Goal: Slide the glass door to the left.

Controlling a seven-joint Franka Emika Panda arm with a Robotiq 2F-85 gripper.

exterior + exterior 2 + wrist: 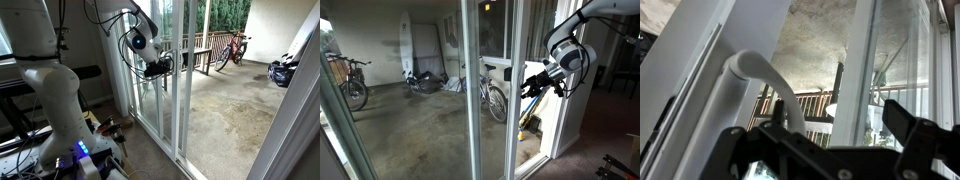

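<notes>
Concrete patio (232,100) beyond glass door (702,68) — black gripper (830,150), jaws apart, at its curved white handle (764,80)

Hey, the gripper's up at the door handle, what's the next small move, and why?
Probably close the gripper on the handle. In the wrist view the jaws stand open, and the white loop appears to run down between them, so it looks within grasp. The door can't be pulled left until it's held. Depth is hard to judge, so ease forward first if needed.
</notes>
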